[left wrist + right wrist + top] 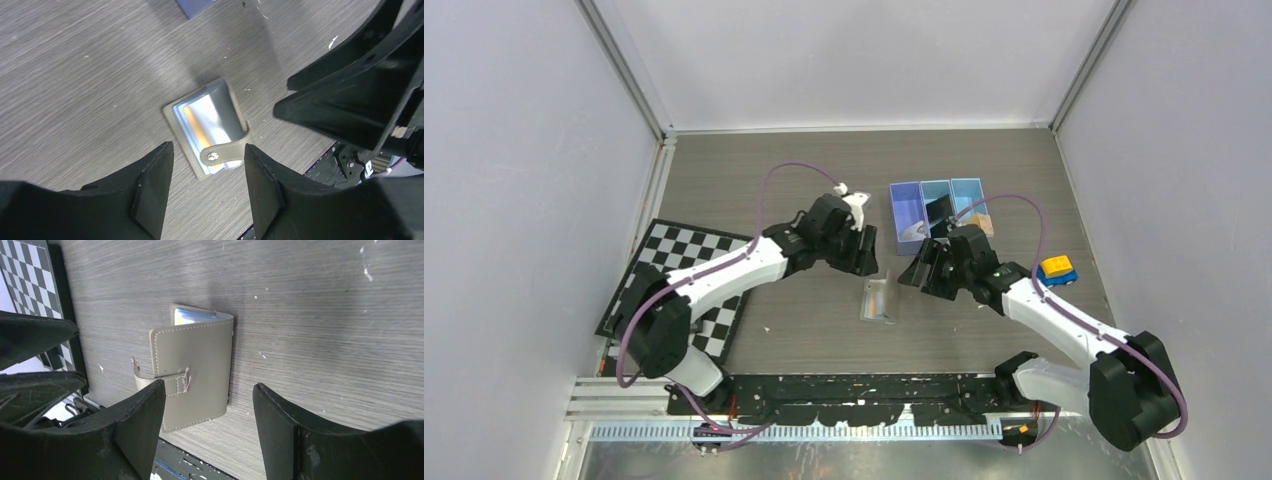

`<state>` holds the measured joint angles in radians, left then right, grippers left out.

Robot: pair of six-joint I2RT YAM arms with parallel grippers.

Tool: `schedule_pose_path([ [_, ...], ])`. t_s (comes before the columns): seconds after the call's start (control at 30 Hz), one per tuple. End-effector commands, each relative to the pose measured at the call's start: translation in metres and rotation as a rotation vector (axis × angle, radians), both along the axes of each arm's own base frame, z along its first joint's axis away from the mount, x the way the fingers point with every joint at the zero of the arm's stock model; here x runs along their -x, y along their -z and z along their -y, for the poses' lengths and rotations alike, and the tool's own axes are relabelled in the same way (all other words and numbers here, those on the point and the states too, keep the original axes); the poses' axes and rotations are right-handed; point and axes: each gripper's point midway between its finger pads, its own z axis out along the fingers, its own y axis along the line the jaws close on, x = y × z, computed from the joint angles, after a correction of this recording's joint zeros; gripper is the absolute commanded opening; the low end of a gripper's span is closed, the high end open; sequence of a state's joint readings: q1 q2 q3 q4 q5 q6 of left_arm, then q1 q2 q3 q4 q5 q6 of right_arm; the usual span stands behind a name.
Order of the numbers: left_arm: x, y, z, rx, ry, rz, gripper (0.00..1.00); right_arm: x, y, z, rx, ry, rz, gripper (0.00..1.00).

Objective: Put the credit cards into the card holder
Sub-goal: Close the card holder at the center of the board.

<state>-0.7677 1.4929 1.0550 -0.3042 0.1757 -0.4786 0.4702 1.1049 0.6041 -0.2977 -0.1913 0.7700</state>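
The grey-taupe card holder (879, 300) lies on the table between the two arms, folded over loosely with its snap tab (225, 152) hanging unfastened. In the left wrist view the card holder (210, 127) gapes and shows a pale shiny inside with an orange card edge (192, 121). In the right wrist view the card holder (195, 370) shows its stitched outer cover. My left gripper (207, 147) hovers above it, open and empty. My right gripper (209, 386) is also open and empty, just right of the holder's far end. Both grippers (864, 255) (924, 270) flank the holder.
A blue three-compartment tray (937, 190) stands behind the right gripper, with something whitish (911, 232) and something orange (984, 218) in it. A chessboard mat (684, 285) lies at the left. A yellow and blue toy (1057, 270) sits at the right. A small white fitting sits on the left gripper.
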Motion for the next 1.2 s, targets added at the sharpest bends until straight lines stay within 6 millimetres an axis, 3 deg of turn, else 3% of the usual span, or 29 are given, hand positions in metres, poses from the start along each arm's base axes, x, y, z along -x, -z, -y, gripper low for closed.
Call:
schedule_pose_path([
  [0.0, 0.0, -0.004, 0.019, -0.046, 0.066, 0.053, 0.57, -0.003, -0.005, -0.023, -0.135, -0.038, 0.023, 0.7],
  [0.23, -0.001, 0.012, 0.033, -0.044, 0.1, 0.034, 0.64, -0.008, 0.016, -0.048, -0.228, -0.084, -0.027, 0.7],
  [0.47, -0.001, 0.035, 0.03, -0.096, 0.109, 0.008, 0.67, -0.008, 0.031, -0.064, -0.226, -0.114, -0.064, 0.69],
  [0.83, 0.002, 0.083, 0.01, -0.23, 0.073, -0.058, 0.38, -0.007, 0.038, -0.055, -0.168, -0.088, -0.089, 0.65],
  [0.97, 0.004, 0.088, 0.004, -0.257, 0.07, -0.063, 0.34, -0.005, 0.036, -0.048, -0.158, -0.092, -0.093, 0.66],
  [1.17, 0.011, 0.099, -0.008, -0.301, 0.064, -0.089, 0.28, -0.001, 0.031, -0.023, -0.137, -0.083, -0.108, 0.7],
])
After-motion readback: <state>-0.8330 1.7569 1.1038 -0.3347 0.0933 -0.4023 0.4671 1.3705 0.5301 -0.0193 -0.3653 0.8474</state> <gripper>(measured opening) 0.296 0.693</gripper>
